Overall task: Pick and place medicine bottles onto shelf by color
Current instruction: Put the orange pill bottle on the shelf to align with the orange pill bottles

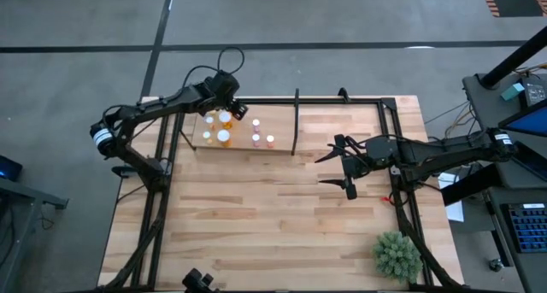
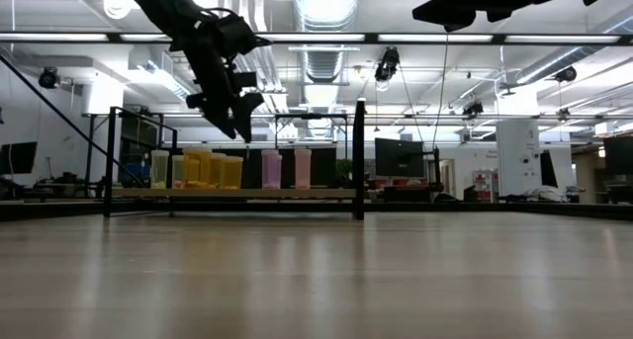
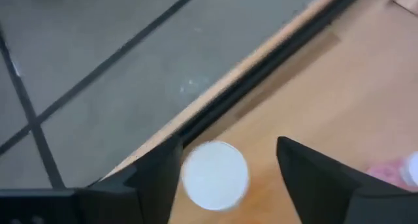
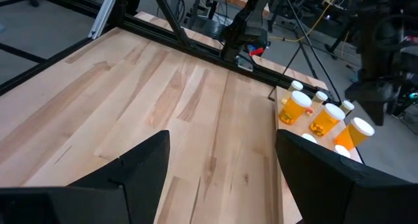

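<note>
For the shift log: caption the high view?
Left gripper hovers open-jawed over the shelf's bottles; right gripper waits open mid-table.

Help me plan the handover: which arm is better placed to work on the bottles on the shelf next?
Left. The left gripper hovers right above the orange bottles on the shelf, fingers open around a white cap. The right gripper waits open over bare tabletop, well clear of the bottles.
</note>
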